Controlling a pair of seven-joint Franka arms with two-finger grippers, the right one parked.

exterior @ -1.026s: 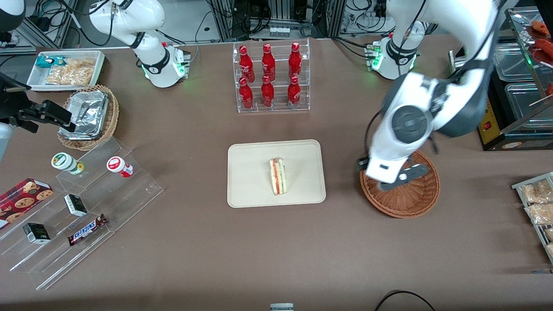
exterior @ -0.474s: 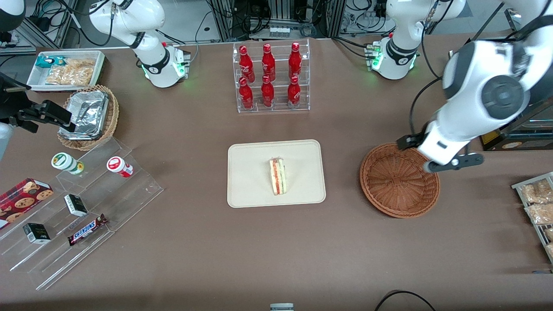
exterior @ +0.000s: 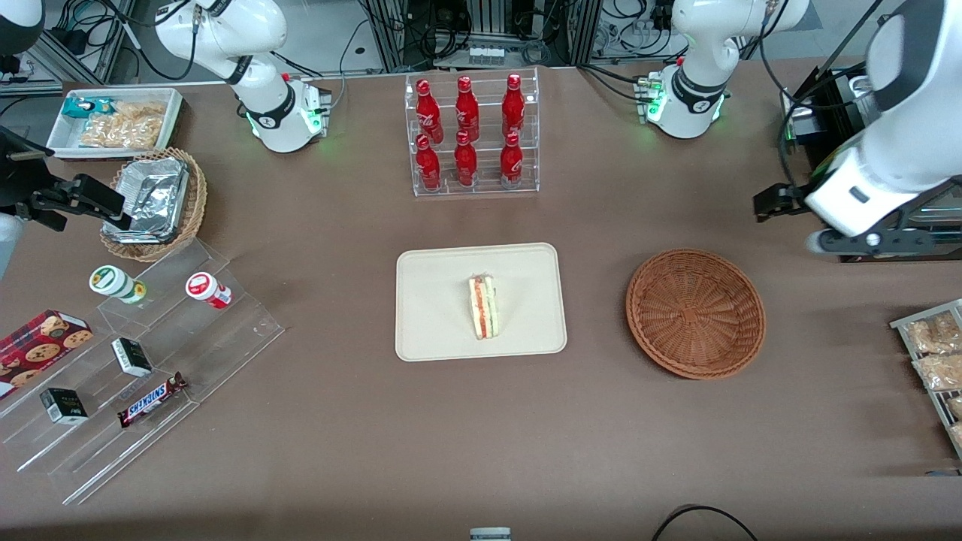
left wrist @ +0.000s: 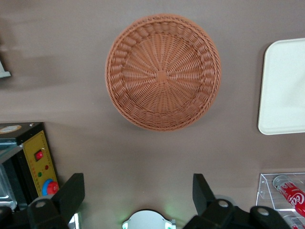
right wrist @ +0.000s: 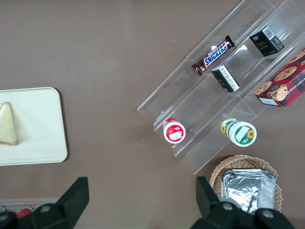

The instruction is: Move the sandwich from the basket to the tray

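The sandwich, a pale wedge with red and green layers, lies on its side on the cream tray at the middle of the table; the right wrist view shows the sandwich at the picture's left edge. The reddish-brown wicker basket sits empty beside the tray, toward the working arm's end. My gripper hangs high, farther from the front camera than the basket and off toward the working arm's end. In the left wrist view the gripper is open and holds nothing, with the basket and a tray corner below.
An acrylic rack of red bottles stands farther back than the tray. A black box with a yellow panel lies under my arm. Snack packets sit at the working arm's end; a stepped acrylic stand and a foil-filled tan basket toward the parked arm's.
My arm has swung off from over the basket toward the working arm's end of the table and risen. The basket now shows fully and is empty. The sandwich has stayed on the tray.
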